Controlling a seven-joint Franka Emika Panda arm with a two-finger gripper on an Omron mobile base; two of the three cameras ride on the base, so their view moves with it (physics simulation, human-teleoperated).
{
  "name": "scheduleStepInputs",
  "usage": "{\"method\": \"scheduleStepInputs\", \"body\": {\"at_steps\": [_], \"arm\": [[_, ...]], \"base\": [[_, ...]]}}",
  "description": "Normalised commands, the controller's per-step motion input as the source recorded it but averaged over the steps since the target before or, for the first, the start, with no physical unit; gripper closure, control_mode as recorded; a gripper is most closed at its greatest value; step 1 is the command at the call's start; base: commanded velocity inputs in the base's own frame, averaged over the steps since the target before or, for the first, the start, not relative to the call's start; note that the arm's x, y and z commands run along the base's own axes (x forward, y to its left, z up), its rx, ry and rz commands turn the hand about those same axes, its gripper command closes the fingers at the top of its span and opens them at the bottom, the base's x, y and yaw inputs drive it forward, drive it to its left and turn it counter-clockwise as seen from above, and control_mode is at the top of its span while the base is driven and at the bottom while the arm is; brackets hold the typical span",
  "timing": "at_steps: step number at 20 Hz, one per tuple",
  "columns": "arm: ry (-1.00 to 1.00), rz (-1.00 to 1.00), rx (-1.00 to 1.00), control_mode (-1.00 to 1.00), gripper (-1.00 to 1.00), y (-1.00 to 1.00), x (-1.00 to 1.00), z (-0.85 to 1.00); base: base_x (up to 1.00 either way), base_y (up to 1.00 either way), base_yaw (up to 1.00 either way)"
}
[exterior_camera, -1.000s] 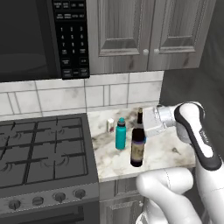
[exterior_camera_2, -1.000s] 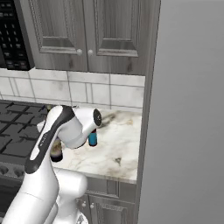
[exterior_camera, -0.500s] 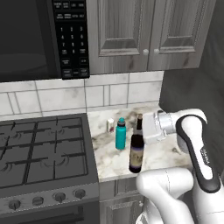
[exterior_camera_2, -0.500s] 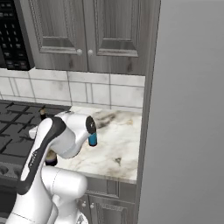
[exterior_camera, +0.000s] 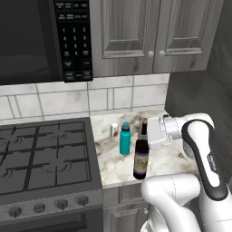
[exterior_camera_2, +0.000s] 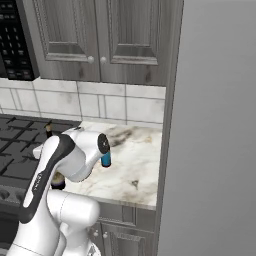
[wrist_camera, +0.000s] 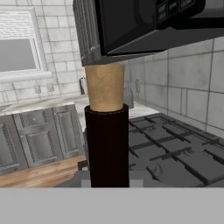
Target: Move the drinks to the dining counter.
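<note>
The two-finger gripper (exterior_camera: 146, 135) is clamped narrow on the neck of the tall dark wine bottle with a pale label (exterior_camera: 141, 158), which stands upright near the front edge of the small veined marble worktop (exterior_camera: 174, 158). The neck rises straight in front of the claw. The teal water bottle (exterior_camera: 125, 138) and small pale can (exterior_camera: 114, 130) stand behind, beside the black gas stove (exterior_camera: 43, 158), under grey cabinets (exterior_camera: 154, 36).

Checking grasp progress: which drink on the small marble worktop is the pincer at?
The tall dark wine bottle with the cork; the pincer is at its neck, while the teal water bottle stands apart.
</note>
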Motion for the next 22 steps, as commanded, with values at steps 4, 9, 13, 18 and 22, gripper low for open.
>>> {"method": "scheduleStepInputs", "body": {"at_steps": [4,9,13,18,22], "arm": [[0.00,0.00,0.00,1.00,1.00,0.00,0.00,0.00],[0.00,0.00,0.00,1.00,1.00,0.00,0.00,0.00],[0.00,0.00,0.00,1.00,1.00,0.00,0.00,0.00],[0.00,0.00,0.00,1.00,1.00,0.00,0.00,0.00],[0.00,0.00,0.00,1.00,1.00,0.00,0.00,0.00]], "base": [[-0.51,0.27,0.00],[-0.47,0.48,0.03],[-0.02,0.63,0.37],[0.14,0.99,0.66],[0.51,0.81,0.71]]}}
